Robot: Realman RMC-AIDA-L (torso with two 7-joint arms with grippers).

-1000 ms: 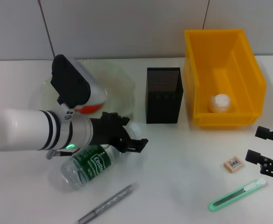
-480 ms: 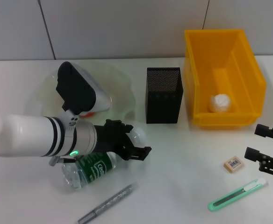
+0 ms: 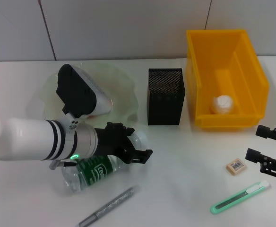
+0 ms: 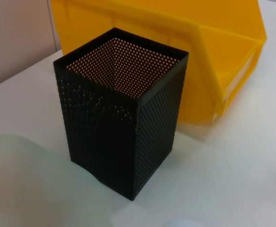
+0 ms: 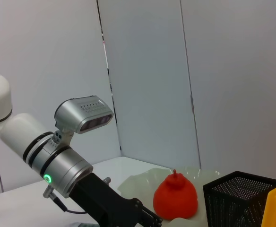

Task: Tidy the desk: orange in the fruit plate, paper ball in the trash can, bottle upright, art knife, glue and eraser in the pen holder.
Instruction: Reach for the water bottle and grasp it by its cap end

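White desk surface point(image 3: 185, 156) is backed by a grey panelled wall, with the black mesh pen holder point(image 3: 166, 96) standing beside the yellow trash can point(image 3: 251, 75), in which the paper ball point(image 3: 222, 104) is seen. The left gripper point(image 3: 134, 152) is positioned low over the bottle point(image 3: 94, 170), which lies on its side; whether its jaws are closed on it cannot be told. The right gripper point(image 3: 270, 151) is held with jaws parted at the desk's right edge, near the eraser point(image 3: 236, 166) and art knife point(image 3: 239, 197), while the orange point(image 5: 176, 197) is seen resting in the fruit plate point(image 3: 124, 92)

White table point(image 3: 176, 156) carries: fruit plate point(image 3: 121, 87) at 10 o'clock, pen holder point(image 3: 166, 97) centre, yellow bin point(image 3: 251, 80) at 2, bottle point(image 3: 93, 170) lying at 7, grey pen point(image 3: 107, 207), eraser point(image 3: 236, 166), art knife point(image 3: 239, 197) at 4.
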